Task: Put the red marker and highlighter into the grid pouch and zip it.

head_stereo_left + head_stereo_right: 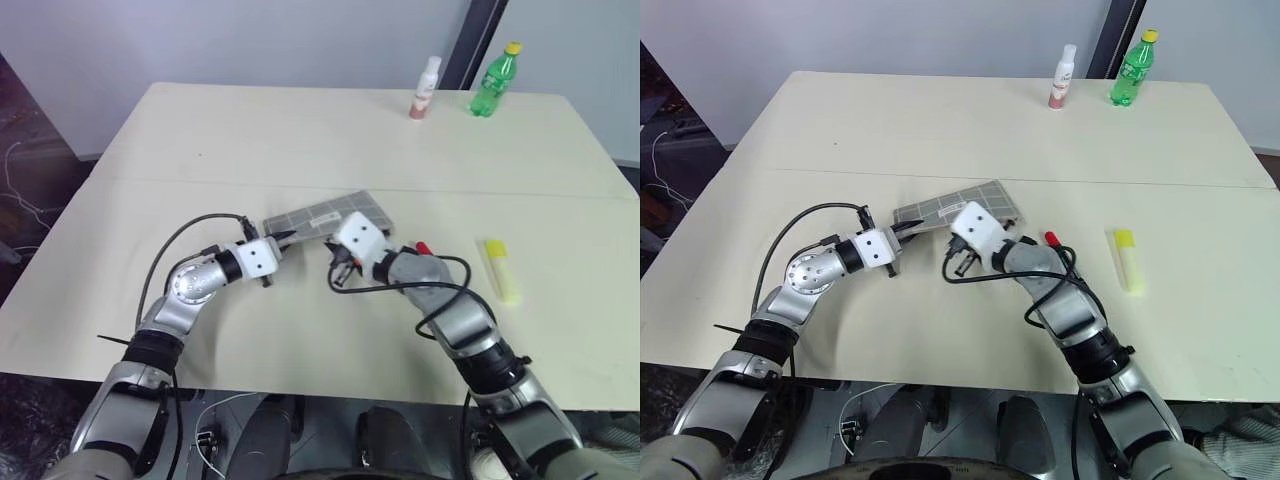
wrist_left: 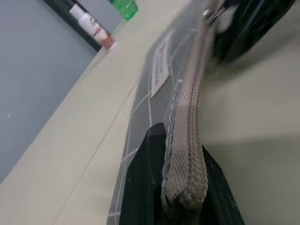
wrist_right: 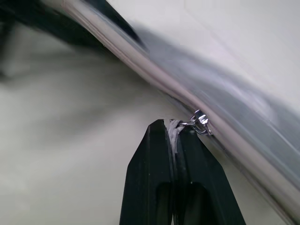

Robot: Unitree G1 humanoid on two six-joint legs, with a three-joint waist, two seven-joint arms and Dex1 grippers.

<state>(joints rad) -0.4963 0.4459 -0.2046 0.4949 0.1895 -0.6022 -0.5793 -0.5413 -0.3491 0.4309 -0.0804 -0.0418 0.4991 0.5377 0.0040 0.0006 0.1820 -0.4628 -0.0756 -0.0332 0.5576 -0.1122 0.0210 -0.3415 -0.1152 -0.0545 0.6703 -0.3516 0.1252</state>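
On a broad cream-coloured tabletop [image 1: 300, 140] with a seam across its middle, set before a pale grey wall with a dark upright post, the work sits near the front centre. At the far edge stand a small white bottle with a pink base [image 1: 425, 90] and a green plastic bottle with a yellow cap [image 1: 495, 80], close to each other and well apart from everything else.

The flat grey fabric pouch with a white grid pattern [image 1: 330, 216] lies slightly askew in the middle of the table, a small white label on its face. Its grey woven zipper band runs along the near edge. The left gripper [image 2: 183, 187] is closed tight on the corner of that band at the pouch's left end. The right gripper [image 3: 172, 129] has its two black fingers pressed together on the grey zipper pull [image 3: 176, 125], whose small metal link joins it to the zipper.

The red tip of the slim red marker [image 1: 422, 247] shows just beside the right wrist, on the table to the right of the pouch; the rest is hidden by the arm. The short pale yellow highlighter with a brighter yellow cap [image 1: 501, 268] lies further right, apart from the pouch.

Bare table lies open to the left, behind the pouch and along the right edge beyond the highlighter.
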